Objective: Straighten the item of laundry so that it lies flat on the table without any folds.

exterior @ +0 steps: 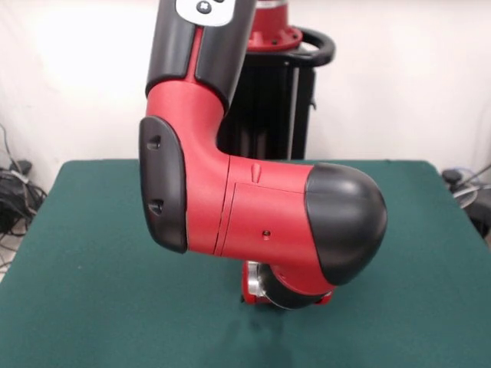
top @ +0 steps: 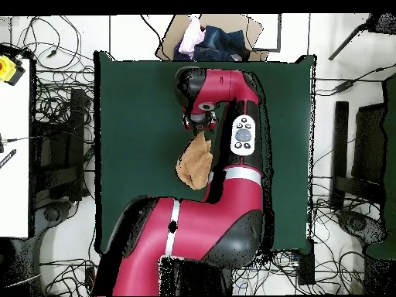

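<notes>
The towel (top: 194, 164) is bunched into a narrow, crumpled hank below the gripper (top: 201, 124), roughly over the middle of the desk (top: 131, 116). Whether it is raised or lying on the felt cannot be judged. The gripper appears clamped on the towel's upper end in the overhead view, but its fingers are hidden under the wrist housing, so the grip itself cannot be told for certain. In the front view the arm (exterior: 253, 215) blocks the towel entirely and the gripper partly. The main risk is that the cloth, let go from this bunched state, would stay in a heap with its folds intact instead of spreading. A hold on only a small pinch of terry could also slip mid-move and leave the towel crumpled. If the arm drags it without enough free length trailing on the desk, the fabric may roll under itself and make fresh creases.
</notes>
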Controlling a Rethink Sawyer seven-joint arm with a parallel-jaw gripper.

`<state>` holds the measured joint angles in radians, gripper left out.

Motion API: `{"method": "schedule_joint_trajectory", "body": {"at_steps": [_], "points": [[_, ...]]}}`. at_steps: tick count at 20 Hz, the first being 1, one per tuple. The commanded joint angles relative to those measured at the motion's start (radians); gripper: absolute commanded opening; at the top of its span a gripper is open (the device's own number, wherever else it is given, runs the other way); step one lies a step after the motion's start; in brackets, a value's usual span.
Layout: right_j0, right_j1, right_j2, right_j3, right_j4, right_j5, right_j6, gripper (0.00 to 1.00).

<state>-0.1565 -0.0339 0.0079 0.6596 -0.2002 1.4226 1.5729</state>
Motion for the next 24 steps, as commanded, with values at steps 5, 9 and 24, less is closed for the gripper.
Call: {"method": "schedule_joint_trajectory", "body": {"at_steps": [5,9,24], "points": [[0.021,-0.009,0.022,0.086,0.006,0.132,0.055,1.0],[0.029,-0.03,0.015,0.072,0.005,0.273,0.031,1.0],[0.004,-0.009,0.042,-0.023,-0.04,0.385,-0.021,1.0]]}}
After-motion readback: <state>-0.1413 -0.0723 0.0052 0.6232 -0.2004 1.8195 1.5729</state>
